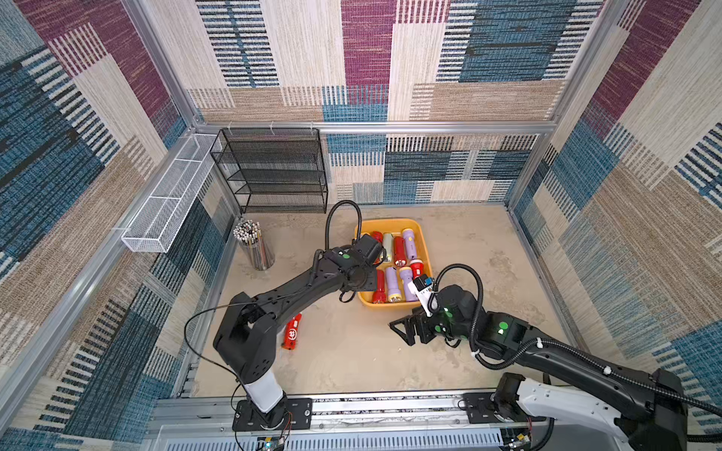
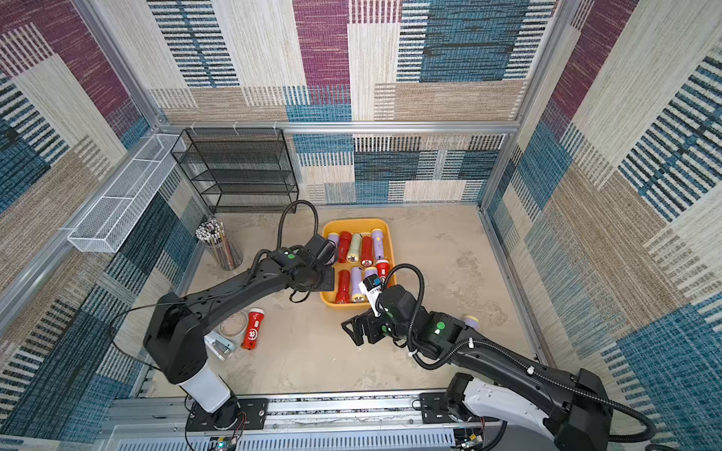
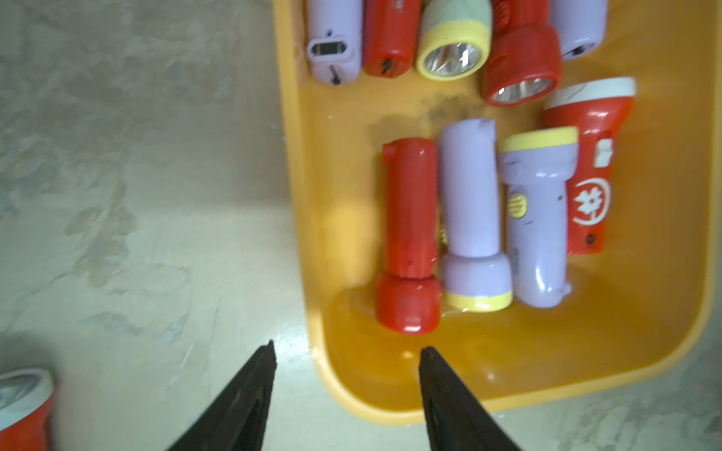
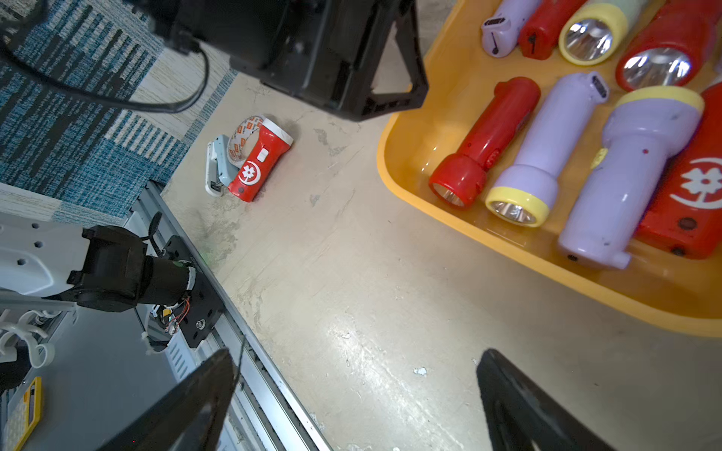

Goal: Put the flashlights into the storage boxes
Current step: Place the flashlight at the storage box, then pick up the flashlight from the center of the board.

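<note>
Flashlights (image 3: 472,218) are lying in two rows in the yellow tray (image 1: 385,304), long axes running along its length.
A loose red flashlight (image 2: 253,329) is lying near the left arm's base, white head pointing toward the back wall; the left gripper (image 3: 347,349) and right gripper (image 4: 357,353) are hovering open-jawed, empty.

I'm working in a lab test cell: aluminium frame (image 1: 390,127), carpet-patterned wall panels (image 1: 488,50), mounting rail (image 1: 390,408) across the picture's bottom.

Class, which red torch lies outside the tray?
The red torch on the table beside the stapler; all other red ones lie in the tray.
</note>
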`<action>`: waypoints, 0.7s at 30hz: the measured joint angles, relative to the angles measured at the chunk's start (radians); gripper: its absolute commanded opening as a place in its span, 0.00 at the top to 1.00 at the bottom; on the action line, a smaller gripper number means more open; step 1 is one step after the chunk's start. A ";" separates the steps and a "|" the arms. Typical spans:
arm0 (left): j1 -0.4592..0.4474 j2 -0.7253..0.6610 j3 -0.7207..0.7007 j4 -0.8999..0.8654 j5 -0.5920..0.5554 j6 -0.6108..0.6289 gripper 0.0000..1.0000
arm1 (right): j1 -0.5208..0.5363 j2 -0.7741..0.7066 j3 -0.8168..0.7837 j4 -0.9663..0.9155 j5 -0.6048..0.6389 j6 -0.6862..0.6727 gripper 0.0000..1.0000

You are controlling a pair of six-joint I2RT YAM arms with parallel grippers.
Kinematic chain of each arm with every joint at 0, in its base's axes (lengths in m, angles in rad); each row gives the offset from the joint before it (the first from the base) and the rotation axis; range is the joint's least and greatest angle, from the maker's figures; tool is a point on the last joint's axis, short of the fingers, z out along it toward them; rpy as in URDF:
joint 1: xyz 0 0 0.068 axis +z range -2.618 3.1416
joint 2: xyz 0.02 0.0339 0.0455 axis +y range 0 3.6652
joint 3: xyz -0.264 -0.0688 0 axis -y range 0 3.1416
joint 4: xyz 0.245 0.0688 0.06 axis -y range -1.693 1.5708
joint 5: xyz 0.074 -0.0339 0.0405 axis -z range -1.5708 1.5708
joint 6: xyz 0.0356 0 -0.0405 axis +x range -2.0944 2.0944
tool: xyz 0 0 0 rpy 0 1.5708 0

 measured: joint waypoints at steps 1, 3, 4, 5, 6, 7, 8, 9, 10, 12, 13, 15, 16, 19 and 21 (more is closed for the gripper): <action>0.004 -0.034 -0.036 -0.007 -0.019 0.003 0.35 | 0.000 0.011 0.005 0.006 -0.006 0.000 0.00; 0.008 -0.091 -0.098 -0.024 -0.053 0.009 0.33 | 0.000 0.035 0.014 0.019 -0.021 0.000 0.00; 0.014 -0.122 -0.134 -0.029 -0.069 0.010 0.32 | 0.000 0.050 0.020 0.026 -0.027 0.000 0.00; 0.025 -0.152 -0.172 -0.035 -0.084 0.010 0.32 | 0.000 0.066 0.026 0.035 -0.036 0.000 0.00; 0.037 -0.173 -0.200 -0.040 -0.093 0.010 0.31 | 0.000 0.080 0.031 0.042 -0.044 0.000 0.00; 0.056 -0.197 -0.232 -0.049 -0.102 0.010 0.31 | 0.000 0.098 0.039 0.052 -0.054 0.000 0.00; 0.077 -0.219 -0.263 -0.052 -0.105 0.009 0.31 | 0.000 0.116 0.048 0.060 -0.062 0.000 0.00; 0.094 -0.236 -0.288 -0.053 -0.108 0.009 0.31 | 0.000 0.128 0.055 0.064 -0.068 0.000 0.00; 0.117 -0.253 -0.314 -0.060 -0.108 0.009 0.31 | 0.002 0.140 0.061 0.071 -0.074 0.000 0.00; 0.154 -0.273 -0.349 -0.068 -0.110 0.008 0.30 | 0.005 0.154 0.069 0.081 -0.084 0.000 0.00; 0.170 -0.282 -0.365 -0.074 -0.117 0.007 0.30 | 0.005 0.159 0.072 0.088 -0.088 0.000 0.00; 0.191 -0.291 -0.381 -0.082 -0.126 0.005 0.31 | 0.006 0.163 0.074 0.095 -0.093 0.000 0.00; 0.204 -0.293 -0.387 -0.082 -0.129 0.005 0.31 | 0.006 0.163 0.074 0.098 -0.099 0.000 0.00; 0.236 -0.293 -0.402 -0.084 -0.129 0.005 0.30 | 0.006 0.161 0.074 0.100 -0.099 0.000 0.00; 0.254 -0.292 -0.415 -0.085 -0.129 0.005 0.31 | 0.006 0.152 0.071 0.101 -0.099 0.000 0.00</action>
